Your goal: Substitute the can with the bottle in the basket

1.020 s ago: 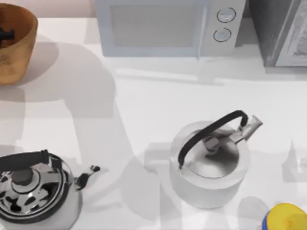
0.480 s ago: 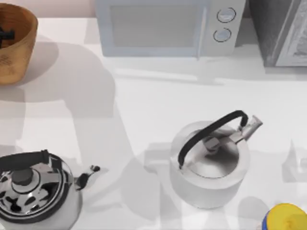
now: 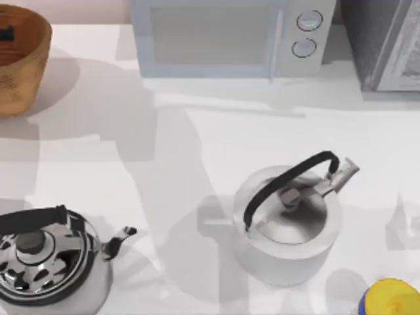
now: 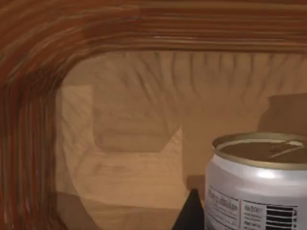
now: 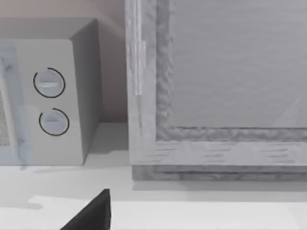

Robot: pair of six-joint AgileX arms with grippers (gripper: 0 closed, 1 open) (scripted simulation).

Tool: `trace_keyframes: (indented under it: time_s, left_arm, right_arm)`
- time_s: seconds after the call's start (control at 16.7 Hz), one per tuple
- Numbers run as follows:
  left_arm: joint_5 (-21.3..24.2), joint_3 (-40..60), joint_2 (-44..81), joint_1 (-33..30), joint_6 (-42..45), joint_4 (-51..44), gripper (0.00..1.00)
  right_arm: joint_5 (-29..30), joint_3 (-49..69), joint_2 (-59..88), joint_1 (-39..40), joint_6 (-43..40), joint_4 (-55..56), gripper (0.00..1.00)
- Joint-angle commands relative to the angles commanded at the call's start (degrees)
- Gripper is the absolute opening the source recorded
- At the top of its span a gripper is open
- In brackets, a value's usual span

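Time to take the can out of the basket. Stands upright on the basket floor, away from the ribbed brown wall, silver sides and pale top up. Basket at the far left corner of the bench, cut off by the edge of the top view.

Left gripper down inside the basket, right beside the can. Jaws: cannot tell how wide, and cannot tell if touching the can. Nothing seen held.

To do it well:
- Go slow and straight down, one jaw on each side of the can.
- Grab around the middle of the can, not the rim, so no slipping.
- Squeeze gently; likely a thin, light can, easy to dent or tip.
- Keep away from the basket wall, or risk a bump and a shove of the whole basket.
- Lift straight up until clear of the rim, then move sideways.
- Put the can down on a bare bit of bench, away from the shiny kettle at the near left and the pale kettle in the middle.

Right gripper idle, low over the bench, facing the microwave and the grey cabinet at the back. Jaws: cannot tell either.

Yellow and blue thing at the near right corner, likely the bottle, next in line for the basket.
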Motion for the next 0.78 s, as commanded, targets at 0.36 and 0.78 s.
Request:
trace_keyframes:
  time_s: [0.36, 0.78]
  left_arm:
    - [-1.13, -31.28, -33.94, -2.4, -2.36, 15.0, 0.0]
    - [-2.99, -78.02, -86.11, -5.76, -5.6, 39.01, 0.0]
  right_arm:
    - [0.0, 0.0, 0.0, 0.0, 0.0, 0.0, 1.0]
    - [0.0, 0.0, 0.0, 0.0, 0.0, 0.0, 1.0]
